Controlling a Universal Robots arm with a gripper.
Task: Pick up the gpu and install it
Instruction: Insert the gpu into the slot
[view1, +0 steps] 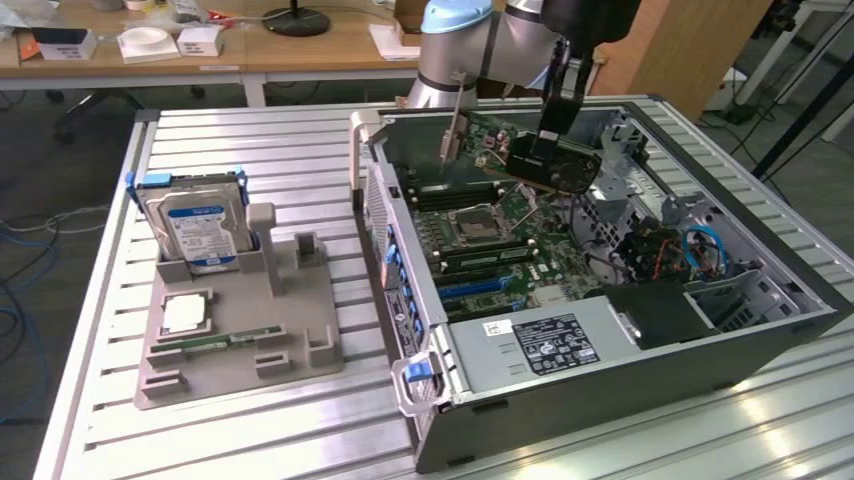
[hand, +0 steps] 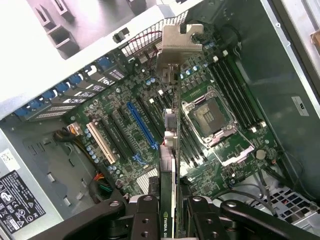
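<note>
While gripper (hand: 170, 216) clamps gpu (hand: 171, 142) edge-on over motherboard (hand: 117, 127), exterior view shows hard drive (view1: 198, 225) upright in holder (view1: 238, 335).

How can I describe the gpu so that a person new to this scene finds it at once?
Find the open computer case lying on the slatted table. Over its motherboard, the gripper holds the gpu in the air. It is a thin dark card with a black face and a silver end bracket, unlike the boxy hard drive standing in the grey holder.
</note>
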